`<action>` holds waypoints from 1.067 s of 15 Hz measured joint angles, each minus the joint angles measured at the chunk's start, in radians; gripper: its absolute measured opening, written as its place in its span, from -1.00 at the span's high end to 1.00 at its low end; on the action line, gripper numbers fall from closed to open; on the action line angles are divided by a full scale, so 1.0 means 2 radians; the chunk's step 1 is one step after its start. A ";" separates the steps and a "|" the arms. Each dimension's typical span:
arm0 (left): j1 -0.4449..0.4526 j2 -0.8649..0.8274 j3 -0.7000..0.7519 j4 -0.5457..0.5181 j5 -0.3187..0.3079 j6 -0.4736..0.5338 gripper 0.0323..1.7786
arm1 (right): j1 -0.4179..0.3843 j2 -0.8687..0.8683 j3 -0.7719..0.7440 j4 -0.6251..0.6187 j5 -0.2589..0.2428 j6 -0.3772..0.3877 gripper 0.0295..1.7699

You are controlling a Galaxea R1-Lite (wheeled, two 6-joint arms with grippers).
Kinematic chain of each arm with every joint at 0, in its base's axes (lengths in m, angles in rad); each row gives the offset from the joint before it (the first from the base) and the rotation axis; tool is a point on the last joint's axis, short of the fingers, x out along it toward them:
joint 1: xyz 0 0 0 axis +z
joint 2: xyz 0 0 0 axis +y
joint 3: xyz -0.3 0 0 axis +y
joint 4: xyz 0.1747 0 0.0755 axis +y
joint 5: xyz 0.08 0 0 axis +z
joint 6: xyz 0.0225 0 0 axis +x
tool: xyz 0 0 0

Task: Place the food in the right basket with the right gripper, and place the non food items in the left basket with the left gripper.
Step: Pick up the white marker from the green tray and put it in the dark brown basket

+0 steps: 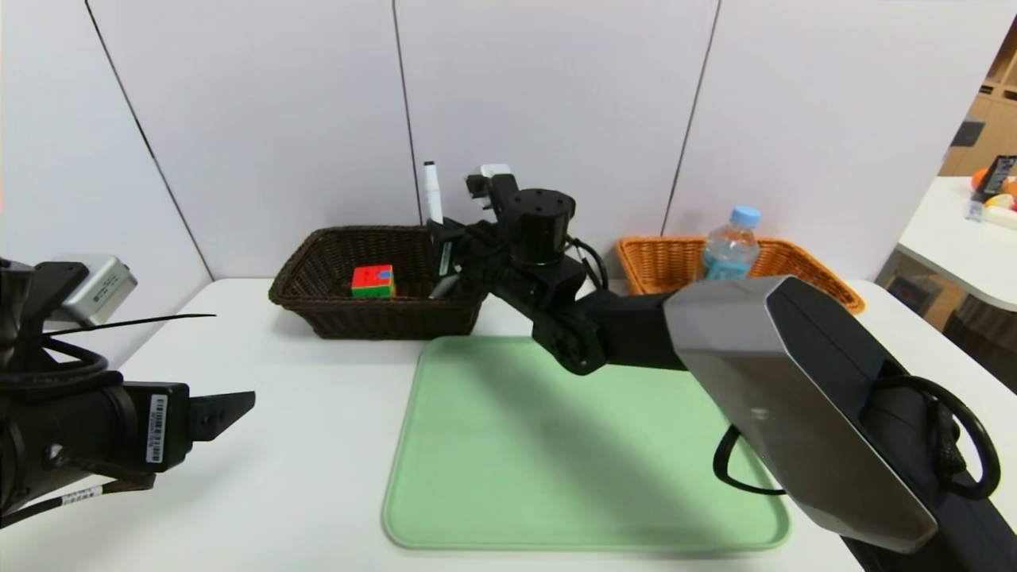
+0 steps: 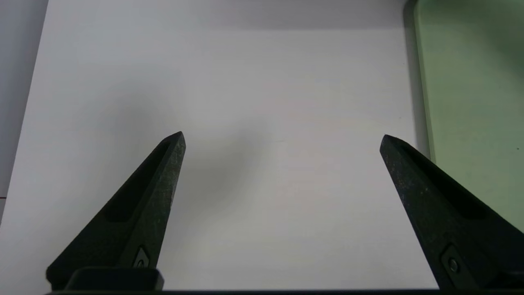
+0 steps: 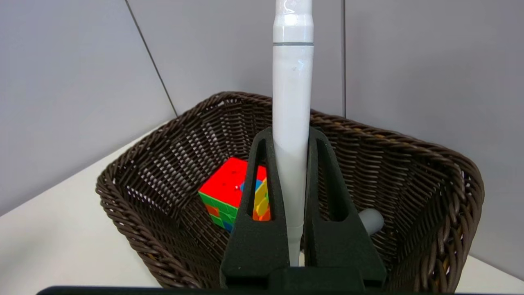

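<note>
- Head view: I'm seeing the bottle (image 1: 729,245) sitting in the orange basket (image 1: 810,274) and the cube (image 1: 373,281) in the dark basket (image 1: 318,298) — the tray (image 1: 508,453) is showing nothing left.
- Left wrist view: my left gripper (image 2: 282,139) is idling over the table (image 2: 245,82), fingers wide apart.
- Right wrist view: my right gripper (image 3: 290,143) is clamping the marker (image 3: 291,102) upright over the dark basket — only dropping it remains.

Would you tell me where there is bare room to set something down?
The green tray is bare, as is the white table between it and the left gripper. The dark basket still has room: cube inside, right gripper holding the marker above it.
</note>
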 joint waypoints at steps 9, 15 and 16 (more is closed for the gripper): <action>0.000 0.005 0.001 0.000 0.000 -0.001 -0.90 | -0.010 0.025 0.000 0.000 0.004 0.000 0.85; 0.000 0.009 0.001 0.000 0.000 -0.002 -0.90 | -0.010 0.027 0.000 0.001 0.001 0.000 0.74; 0.000 0.009 0.001 0.000 0.000 -0.003 -0.90 | -0.010 0.027 0.000 0.000 0.002 0.000 0.55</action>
